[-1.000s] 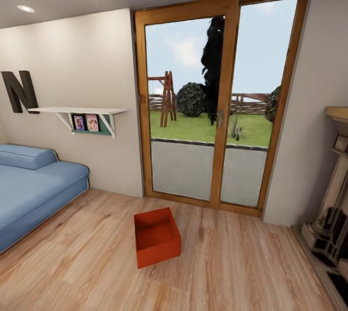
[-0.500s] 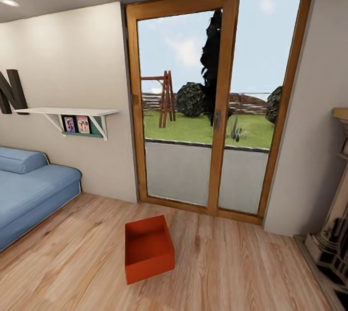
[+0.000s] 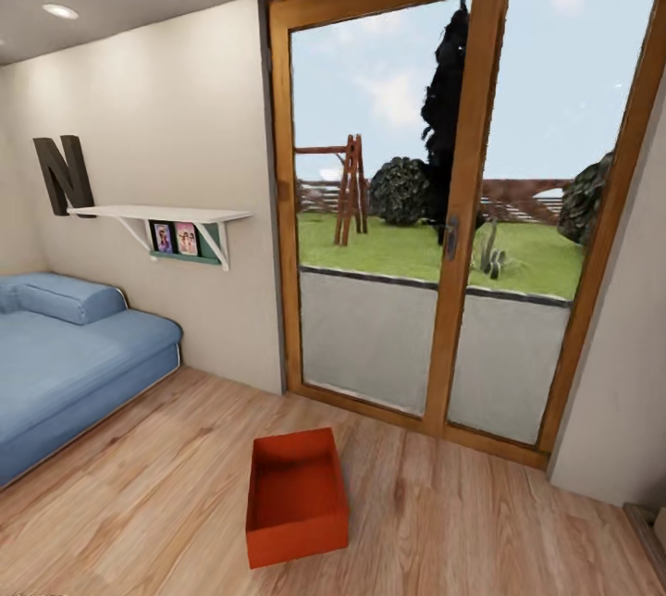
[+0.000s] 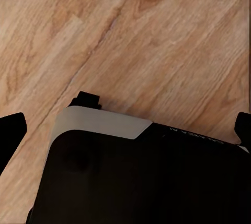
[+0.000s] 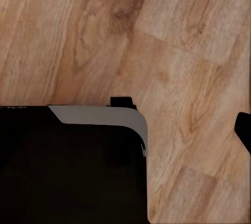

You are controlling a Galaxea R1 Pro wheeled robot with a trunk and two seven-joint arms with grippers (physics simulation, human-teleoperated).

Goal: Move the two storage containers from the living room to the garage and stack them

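Orange storage container (image 3: 297,496) lay on wood-plank floor (image 3: 148,503) between blue sofa (image 3: 65,365) and glass doors (image 3: 444,235); jaw states could not be told.

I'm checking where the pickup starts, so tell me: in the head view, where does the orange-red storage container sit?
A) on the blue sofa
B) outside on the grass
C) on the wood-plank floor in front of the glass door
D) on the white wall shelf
C: the storage container rests open side up on the wood-plank floor, just in front of the wood-framed glass door, apart from the sofa.
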